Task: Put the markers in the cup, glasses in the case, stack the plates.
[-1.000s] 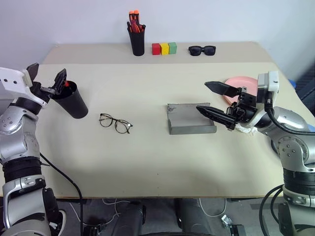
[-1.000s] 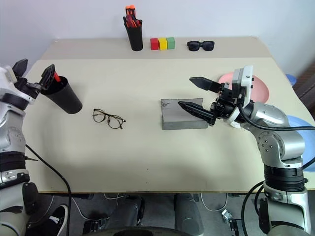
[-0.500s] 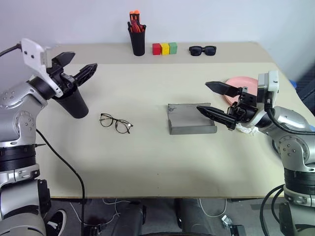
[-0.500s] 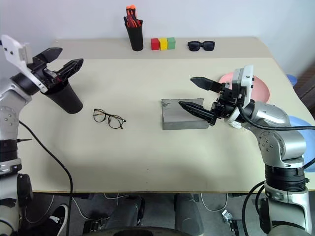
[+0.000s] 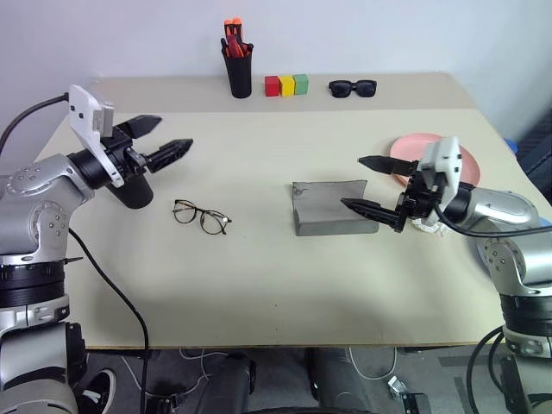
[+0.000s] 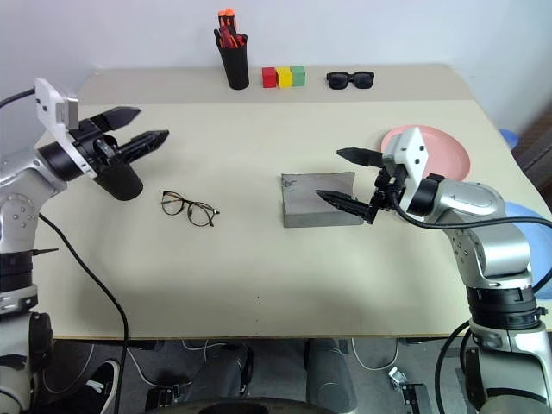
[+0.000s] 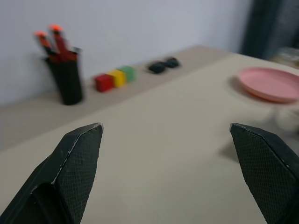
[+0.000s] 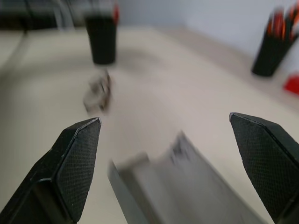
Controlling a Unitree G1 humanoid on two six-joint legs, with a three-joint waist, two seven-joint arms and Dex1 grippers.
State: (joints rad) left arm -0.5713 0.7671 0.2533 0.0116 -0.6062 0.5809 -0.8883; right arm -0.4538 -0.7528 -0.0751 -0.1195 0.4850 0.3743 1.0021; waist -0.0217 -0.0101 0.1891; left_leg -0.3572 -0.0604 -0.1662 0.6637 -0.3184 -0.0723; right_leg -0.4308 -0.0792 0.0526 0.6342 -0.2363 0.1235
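The black cup (image 5: 135, 191) stands tilted at the table's left, and a red marker (image 8: 114, 8) tip pokes from its mouth. My left gripper (image 5: 168, 138) hovers open just above and to the right of the cup, pointing toward the table's middle, holding nothing. The wire glasses (image 5: 202, 216) lie flat right of the cup. The grey case (image 5: 332, 210) lies open mid-table. My right gripper (image 5: 354, 182) is open over the case's right end, empty. The pink plate (image 5: 412, 148) lies behind that arm, and a light blue plate (image 6: 526, 212) peeks out at the right edge.
At the back edge stand a black pen holder (image 5: 240, 73) with orange-capped pens, three coloured blocks (image 5: 287, 84) and dark sunglasses (image 5: 354, 87). A small white crumpled thing (image 5: 427, 227) lies under my right wrist. Bare tabletop stretches along the front.
My left gripper has swung right, from over the cup's mouth to beside it, and turned toward the table's middle. My right gripper has rolled and dipped slightly toward the case.
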